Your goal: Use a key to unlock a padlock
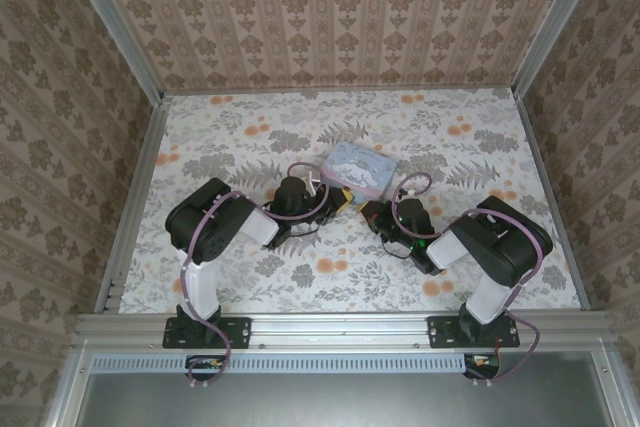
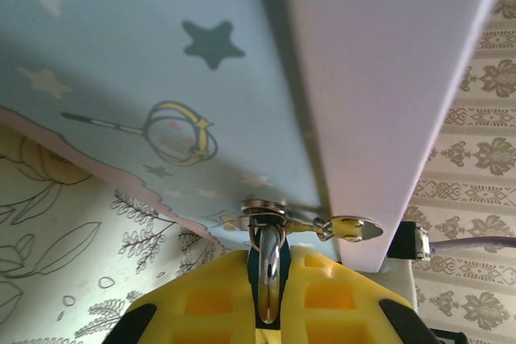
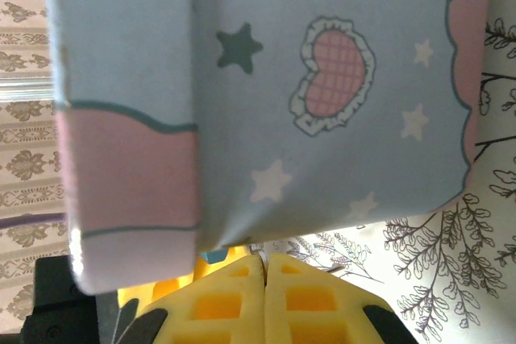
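Padlock point(image 2: 270, 270) pinched in closed left gripper point(image 1: 345, 200), at edge of pale-blue tin point(image 1: 358, 169).
Right gripper point(image 3: 263, 262) nearly closed beside tin; contents impossible to tell.

A robot test cell, this was, and no lived-in room for all its décor: aluminium frame posts point(image 1: 110, 22) boxed in wallpapered panels point(image 1: 330, 7) around a floral-print tabletop point(image 1: 250, 127), with the left arm point(image 1: 215, 227) and right arm point(image 1: 495, 242) bolted to a metal rail point(image 1: 340, 325) along the near edge.
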